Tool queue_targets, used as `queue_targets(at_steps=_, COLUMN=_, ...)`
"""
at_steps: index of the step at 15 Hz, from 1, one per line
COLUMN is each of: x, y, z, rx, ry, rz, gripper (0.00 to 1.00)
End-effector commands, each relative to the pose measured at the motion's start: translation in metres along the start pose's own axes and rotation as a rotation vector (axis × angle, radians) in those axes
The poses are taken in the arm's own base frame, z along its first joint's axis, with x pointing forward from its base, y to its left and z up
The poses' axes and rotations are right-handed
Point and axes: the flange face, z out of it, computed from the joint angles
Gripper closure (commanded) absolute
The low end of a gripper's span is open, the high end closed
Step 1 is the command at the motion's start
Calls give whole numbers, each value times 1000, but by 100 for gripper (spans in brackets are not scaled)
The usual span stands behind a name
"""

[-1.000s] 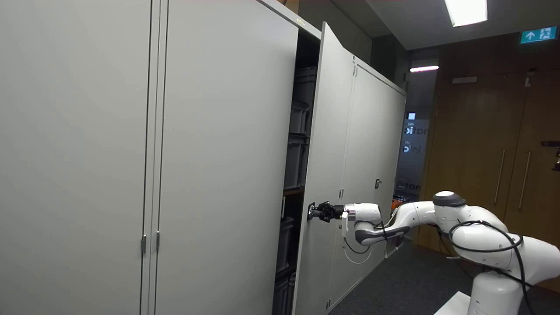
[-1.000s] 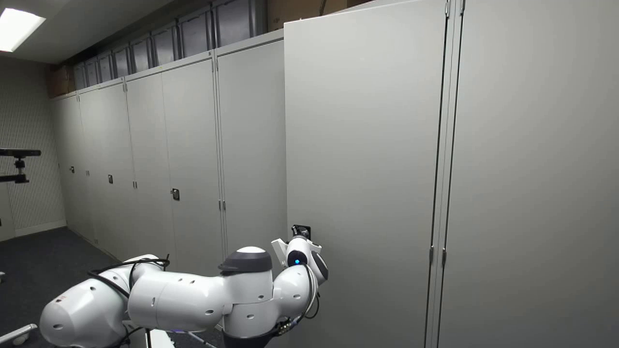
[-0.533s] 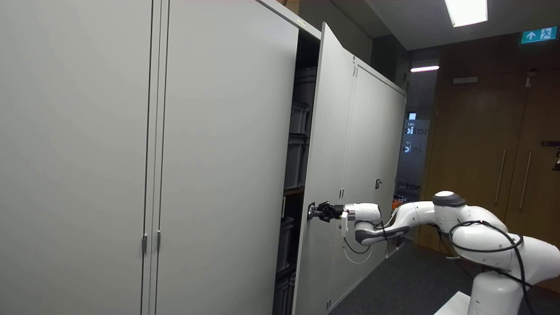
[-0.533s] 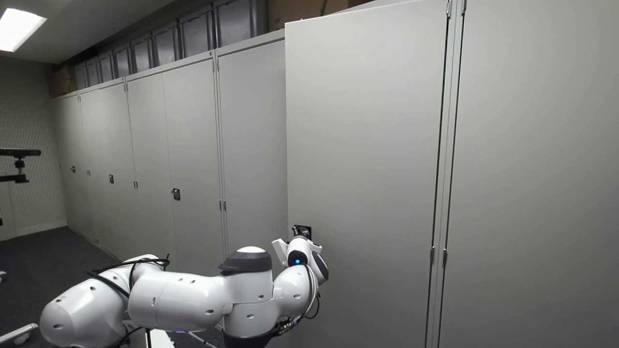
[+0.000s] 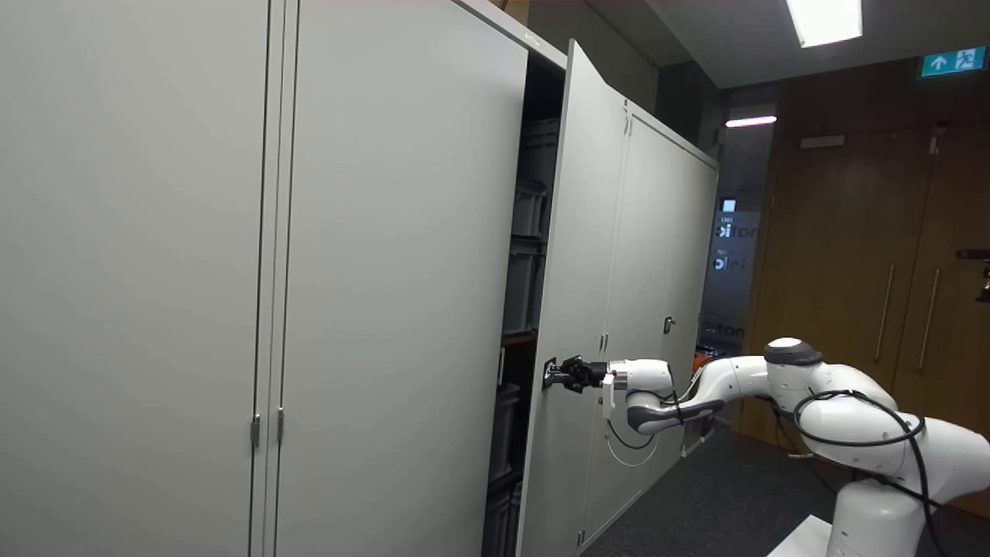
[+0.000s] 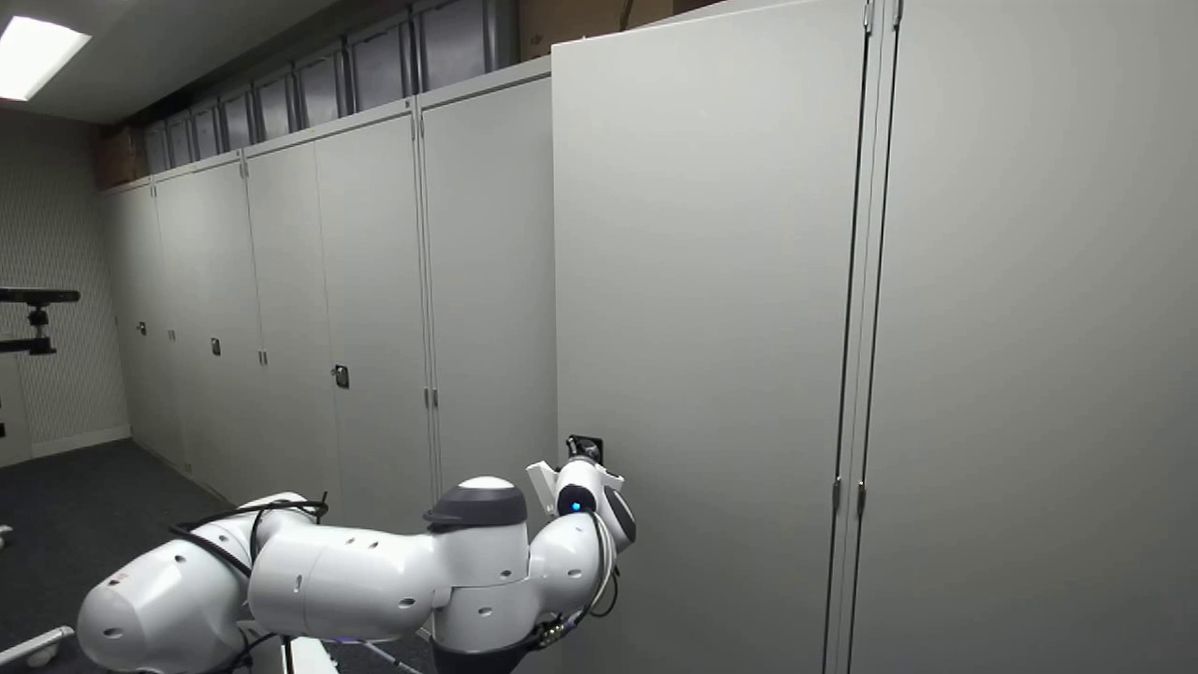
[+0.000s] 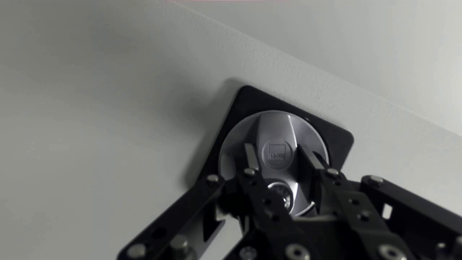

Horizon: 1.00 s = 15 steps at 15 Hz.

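In the wrist view a silver turn handle (image 7: pixel 276 124) sits in a round recess on a black square plate (image 7: pixel 252 97). The two fingers of my gripper (image 7: pixel 275 148) stand on either side of its raised bar, shut on it. A keyhole below is partly covered by a finger. In an exterior view my gripper (image 5: pixel 551 374) meets the grey cabinet door (image 5: pixel 580 216) near its free edge. That door is ajar, swung outward from the cabinet front. Elsewhere my wrist hides most of the fingers, and the black plate (image 6: pixel 593 444) shows just behind it.
Grey crates (image 5: pixel 522 290) stand on shelves in the dark gap behind the door. The neighbouring cabinet door (image 5: pixel 402 271) is closed. More closed cabinets (image 6: pixel 365 253) line the wall, with bins (image 6: pixel 379 70) on top. A camera on a stand (image 6: pixel 37 314) is at the side.
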Motion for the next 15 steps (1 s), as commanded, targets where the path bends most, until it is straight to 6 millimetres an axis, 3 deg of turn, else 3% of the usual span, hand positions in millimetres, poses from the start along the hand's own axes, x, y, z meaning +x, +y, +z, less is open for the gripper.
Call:
queue_targets(at_steps=1, x=0, y=-11, z=-5, rx=39, ry=-2, rz=49, gripper=92)
queue_targets(at_steps=15, x=-5, y=-24, z=-3, rx=70, ry=-11, rz=149, gripper=92)
